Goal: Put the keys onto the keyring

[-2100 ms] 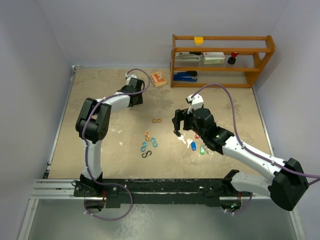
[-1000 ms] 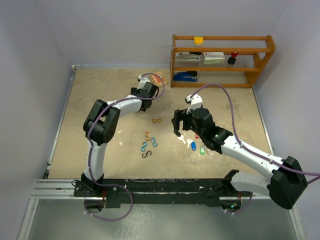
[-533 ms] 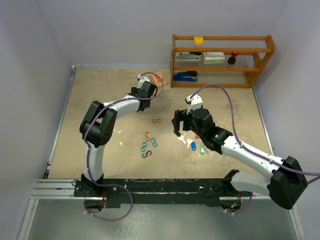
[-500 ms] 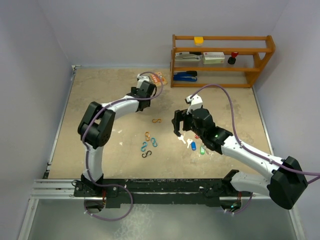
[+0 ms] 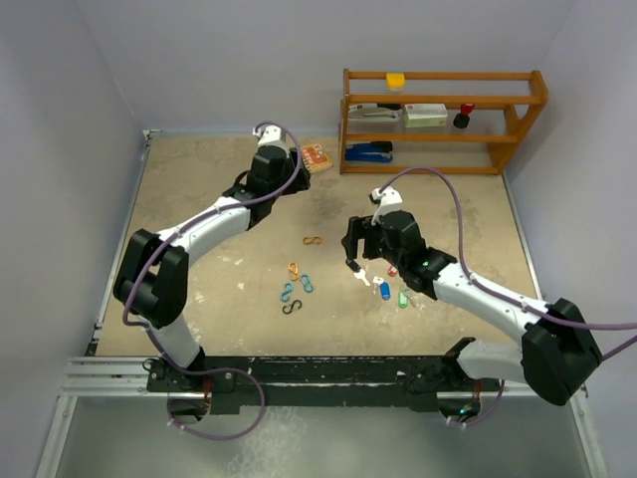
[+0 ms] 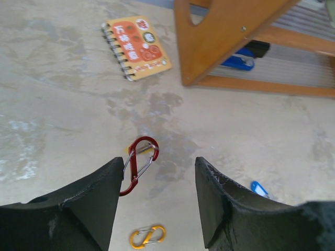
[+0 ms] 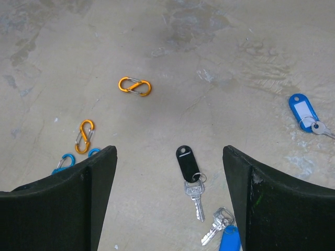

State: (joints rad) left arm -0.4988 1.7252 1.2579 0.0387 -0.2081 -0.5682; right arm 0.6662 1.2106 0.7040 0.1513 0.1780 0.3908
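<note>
Both jaws of the left gripper stood apart, one finger hiding part of a red carabiner that hung from it. The right gripper gaped wide over the keys, one blue tag cut off, orange clips lying nearby.

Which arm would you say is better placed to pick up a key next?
Right. The right tool, open, hovers directly over the black-tagged key, while the left tool is far off, near the notebook.
</note>
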